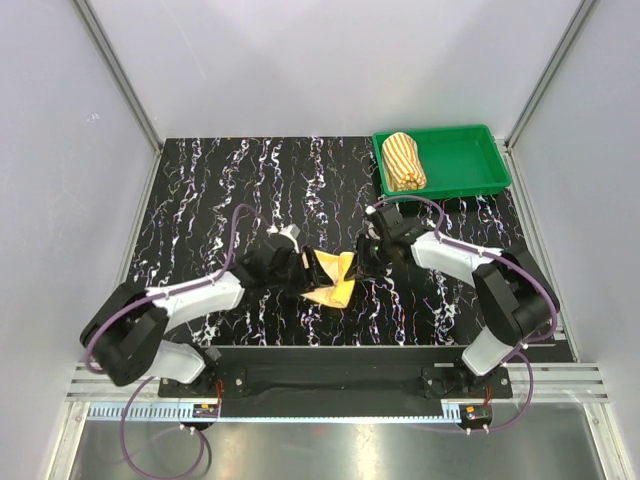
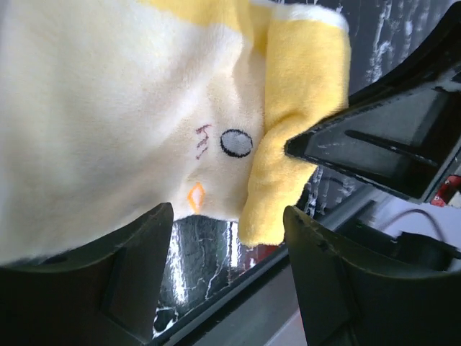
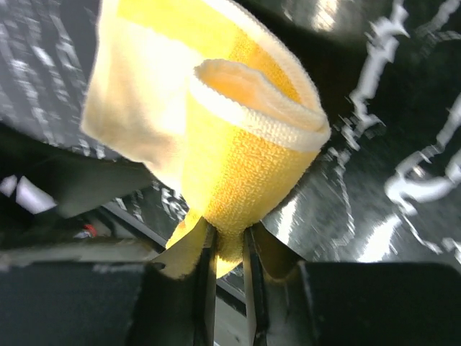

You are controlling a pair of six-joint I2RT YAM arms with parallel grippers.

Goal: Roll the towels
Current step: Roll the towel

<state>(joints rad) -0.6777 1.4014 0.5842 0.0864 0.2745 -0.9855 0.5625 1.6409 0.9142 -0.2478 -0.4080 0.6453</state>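
Yellow towel [image 1: 333,282] at mid-table [image 1: 200,190], top view: it lies bunched between L gripper [image 1: 303,266] and R gripper [image 1: 366,256], both close in on it. Striped towel [image 1: 404,160] sits rolled in the tray [image 1: 465,165] at far right, so that one looks done.

L wrist view: fingers [image 2: 137,277] stand spread, the chick-face cloth lying beyond their tips, nothing pinched. A dark part at right, prob. the other gripper, presses a fold.

R wrist view: jaws pressed together on a doubled yellow edge, cloth curling up in a loose loop above them.

Judgement: roll barely begun, w/ only a first curl. To do it well, R should hold its pinch low & firm on the fold while L takes the free edge and pulls the cloth taut & flat on the table, so turns stack evenly. Risk: slack loop flops open.
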